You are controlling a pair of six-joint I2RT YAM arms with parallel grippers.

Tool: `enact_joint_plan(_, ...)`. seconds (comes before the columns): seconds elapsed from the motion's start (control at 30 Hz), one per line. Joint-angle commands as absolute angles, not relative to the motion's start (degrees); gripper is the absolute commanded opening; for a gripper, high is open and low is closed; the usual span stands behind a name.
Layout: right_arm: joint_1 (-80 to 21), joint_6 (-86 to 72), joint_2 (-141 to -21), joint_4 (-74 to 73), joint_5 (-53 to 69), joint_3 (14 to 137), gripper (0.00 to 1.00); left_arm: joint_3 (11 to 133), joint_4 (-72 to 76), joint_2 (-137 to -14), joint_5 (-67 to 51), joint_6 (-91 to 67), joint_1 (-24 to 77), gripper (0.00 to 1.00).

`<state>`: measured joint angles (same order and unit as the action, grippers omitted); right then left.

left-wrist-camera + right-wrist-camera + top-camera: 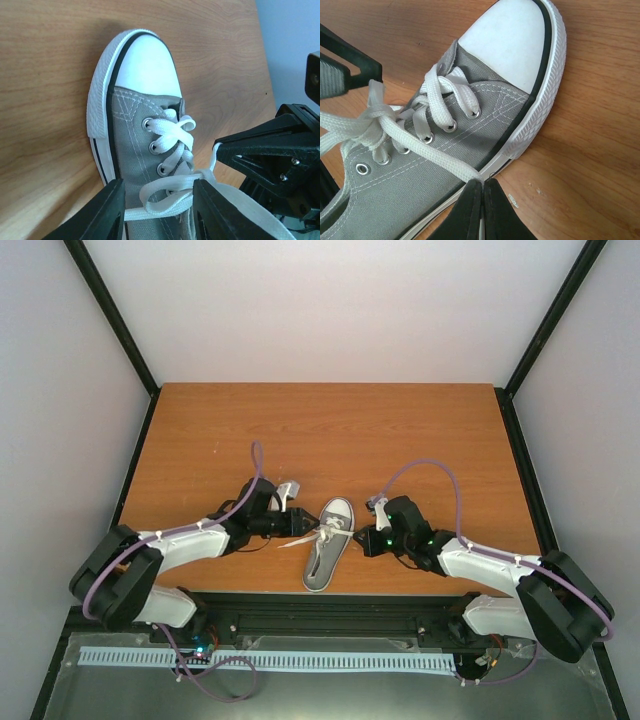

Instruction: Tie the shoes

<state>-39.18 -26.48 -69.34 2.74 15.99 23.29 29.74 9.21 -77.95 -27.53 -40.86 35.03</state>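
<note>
Right end effector (479,199), lower centre: clenched on white lace (435,155) | left end effector (157,212): fingers apart above grey sneaker (131,131) | advice: pull lace sideways slowly, keep knot (377,117) snug.

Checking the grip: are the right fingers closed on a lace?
Yes, the right fingers are pressed together with a white lace pinched at their tips.

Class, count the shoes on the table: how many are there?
1. The grey sneaker lies near the table's front edge, toe pointing toward the back. No second shoe shows.

Sneaker (470,135) heel cropped; lace (435,153) end hidden inside right gripper (483,181).
</note>
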Motion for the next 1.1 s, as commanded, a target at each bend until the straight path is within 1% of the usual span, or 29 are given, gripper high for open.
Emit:
enact_joint_plan(0.0,-38.74,-27.24,-68.07,2.72,15.14,23.10,0.03,29.62,12.82,-80.89,-31.72,-40.98,34.54,0.38)
enact_joint_plan(0.2,-38.76,-27.20,-67.32,2.07,14.92,23.42,0.03,29.97,14.81,-82.90,-33.06,-41.93,34.54,0.23)
enact_joint_plan(0.23,-38.76,-27.10,-66.98,1.78,14.80,23.53,0.06,29.90,14.93,-82.76,-32.98,-42.08,34.54,0.20)
enact_joint_plan(0.27,-38.76,-26.82,-66.59,1.21,14.58,23.81,0.11,29.82,14.94,-82.53,-32.82,-42.17,34.54,0.15)
enact_joint_plan(0.3,-38.76,-26.43,-66.02,0.49,14.20,24.21,0.22,29.69,14.94,-82.25,-32.67,-42.25,34.54,0.12)
enact_joint_plan(0.4,-39.16,-25.32,-63.68,-3.30,11.91,26.49,0.60,29.33,14.64,-81.45,-32.16,-42.28,34.54,0.04)
enact_joint_plan(0.43,-39.74,-24.98,-62.63,-4.55,11.04,27.42,0.68,29.09,14.53,-81.12,-31.98,-42.36,34.50,0.02)
enact_joint_plan(0.47,-40.84,-24.62,-61.56,-5.32,9.69,28.52,0.75,28.95,14.51,-80.84,-31.73,-42.53,34.52,0.01)
enact_joint_plan(0.53,-44.16,-23.95,-60.32,-6.66,5.99,31.30,0.81,28.71,14.31,-80.16,-31.23,-42.58,34.54,0.01)
enact_joint_plan(0.6,-48.33,-23.36,-60.66,-7.64,1.42,34.10,0.83,28.82,14.04,-79.82,-30.88,-42.41,34.54,0.01)
enact_joint_plan(0.7,-54.49,-23.31,-64.79,-8.51,-5.63,38.04,0.83,28.91,13.76,-79.56,-30.62,-42.35,34.54,0.01)
enact_joint_plan(0.87,-60.36,-23.81,-72.96,-7.29,-11.19,41.76,0.81,29.00,13.46,-79.28,-30.34,-42.53,34.54,0.01)
enact_joint_plan(1.0,-61.87,-24.23,-76.65,-8.14,-13.01,43.50,0.71,28.92,12.81,-78.70,-29.89,-42.45,34.54,0.01)
enact_joint_plan(1.07,-62.50,-24.70,-77.50,-9.00,-14.09,44.03,0.62,28.99,12.49,-78.50,-29.73,-42.41,34.54,0.01)
